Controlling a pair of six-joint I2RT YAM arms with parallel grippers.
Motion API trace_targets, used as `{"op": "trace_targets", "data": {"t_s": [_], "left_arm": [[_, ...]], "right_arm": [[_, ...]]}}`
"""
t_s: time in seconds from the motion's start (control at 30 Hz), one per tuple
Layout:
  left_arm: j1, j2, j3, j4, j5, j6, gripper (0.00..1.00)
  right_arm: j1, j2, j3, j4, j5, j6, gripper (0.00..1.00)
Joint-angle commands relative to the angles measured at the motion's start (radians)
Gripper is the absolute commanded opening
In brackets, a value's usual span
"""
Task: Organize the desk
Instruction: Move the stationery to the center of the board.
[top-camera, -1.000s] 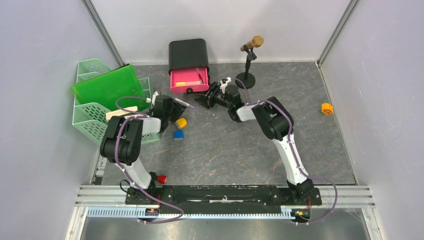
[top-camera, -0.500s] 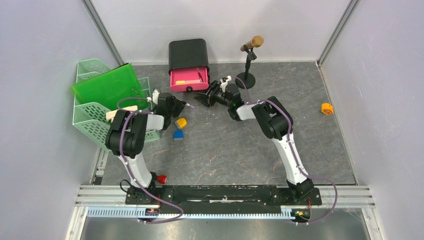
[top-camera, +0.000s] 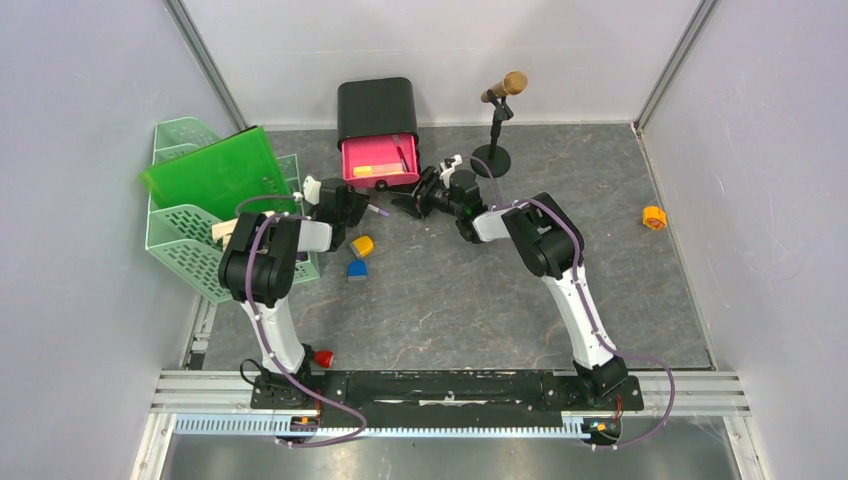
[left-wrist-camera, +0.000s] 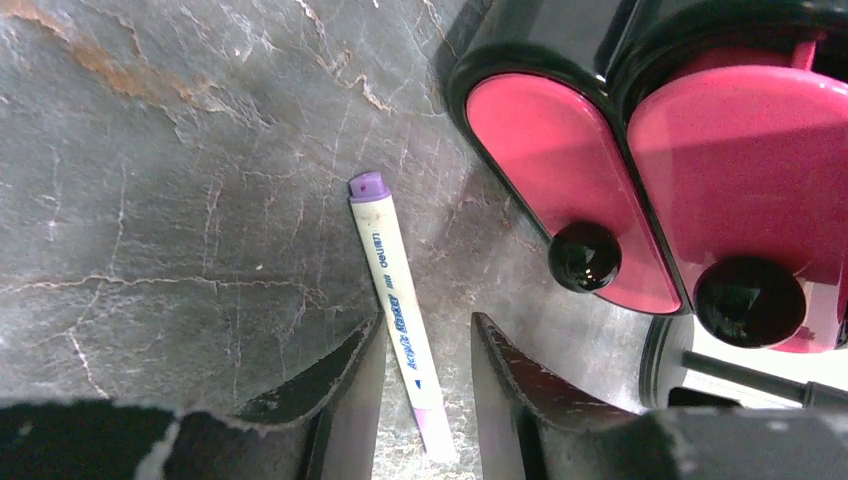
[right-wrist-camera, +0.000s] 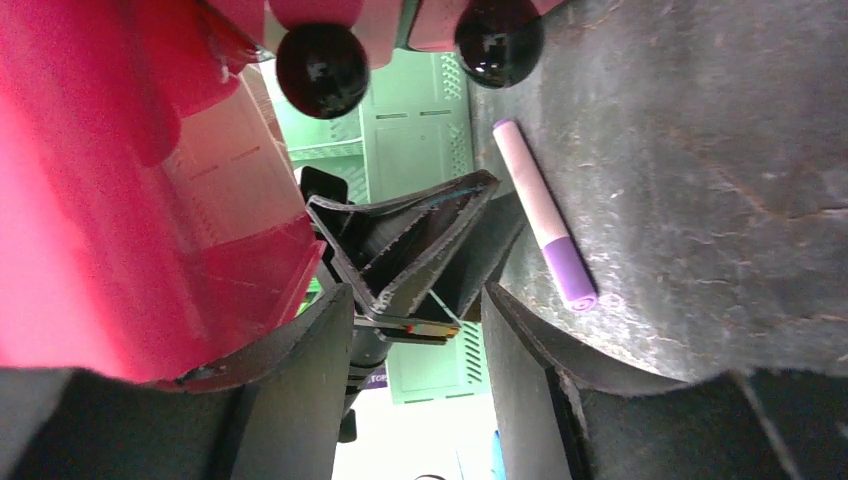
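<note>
The dark-grey marbled desk (top-camera: 480, 290) holds a white marker with purple ends (top-camera: 378, 211). In the left wrist view the marker (left-wrist-camera: 395, 300) lies on the desk between my left gripper's (left-wrist-camera: 425, 335) fingers, which stand wider apart than it. The left gripper (top-camera: 355, 205) is open, just in front of the black drawer box (top-camera: 377, 105) and its pulled-out pink drawer (top-camera: 378, 160). My right gripper (top-camera: 412, 198) faces it from the right, open and empty. In the right wrist view its gap (right-wrist-camera: 415, 300) frames the left fingers, with the marker (right-wrist-camera: 540, 215) beside them.
A mint-green tiered tray (top-camera: 190, 235) with a green folder (top-camera: 215, 170) stands at the left. A microphone on a stand (top-camera: 497, 120) is at the back. A yellow block (top-camera: 362, 245) and a blue block (top-camera: 356, 268) lie near the left gripper. An orange piece (top-camera: 653, 217) lies far right.
My left gripper has moved a little back and right toward the pink drawer, and the marker has stayed about where it was. The right arm has barely moved.
</note>
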Motion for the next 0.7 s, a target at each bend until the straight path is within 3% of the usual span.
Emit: {"op": "trace_targets", "data": {"t_s": [0.0,0.43,0.67], "left_arm": [[0.051,0.062,0.031,-0.112,0.005,-0.09,0.43],[0.049,0.075,0.072,-0.198,0.02,-0.057,0.39],[0.049,0.079,0.084,-0.208,0.082,-0.042,0.42]], "right_arm": [[-0.004,0.038,0.007,-0.021,-0.004,-0.07,0.55],[-0.003,0.173,0.203,-0.25,0.004,-0.193,0.39],[0.027,0.132,0.14,-0.263,-0.027,-0.216,0.36]]}}
